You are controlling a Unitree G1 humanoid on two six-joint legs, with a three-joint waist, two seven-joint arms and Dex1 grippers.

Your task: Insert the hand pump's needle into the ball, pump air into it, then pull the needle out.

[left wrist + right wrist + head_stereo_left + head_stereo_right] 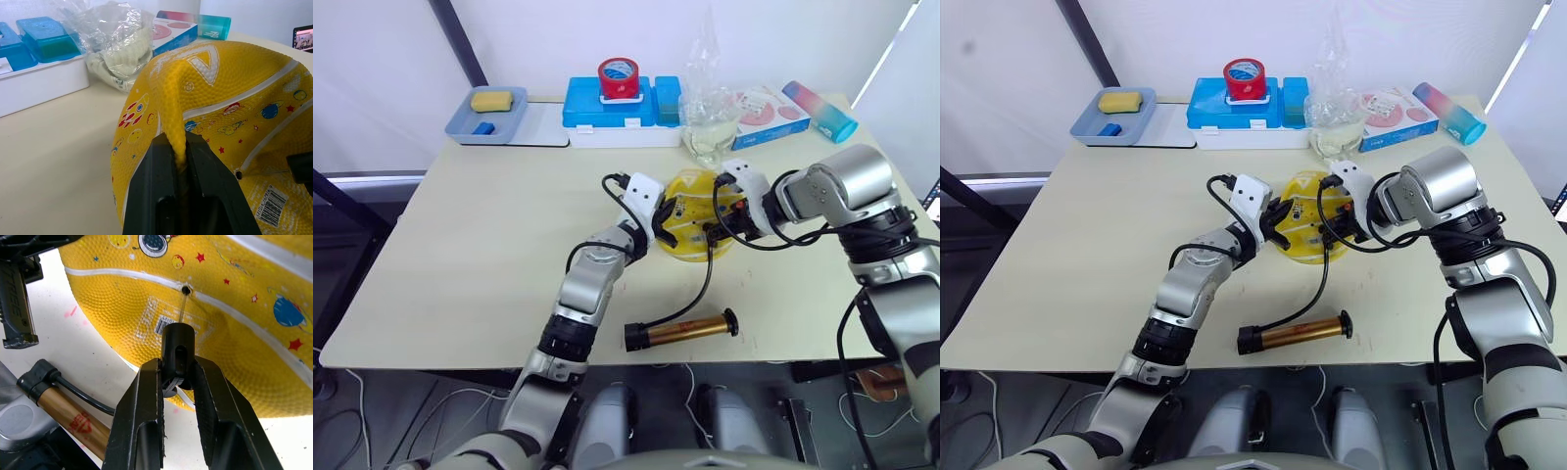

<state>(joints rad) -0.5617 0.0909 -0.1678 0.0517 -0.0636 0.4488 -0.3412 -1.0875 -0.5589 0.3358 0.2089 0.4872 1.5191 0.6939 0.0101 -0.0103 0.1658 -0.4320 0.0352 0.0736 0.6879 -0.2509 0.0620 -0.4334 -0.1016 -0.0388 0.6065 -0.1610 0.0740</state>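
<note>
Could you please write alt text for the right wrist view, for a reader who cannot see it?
The right gripper is shut on the black fitting of the needle, whose thin metal tip meets the valve hole on a white seam of the yellow ball. The hand pump, an amber tube with a black hose, lies on the table beside the ball.

Two head cameras look forward and down over the surface (460, 245), showing nearly the same scene. Each wrist camera looks along its own end effector, very close to the ball (234, 107), which all views share.
</note>
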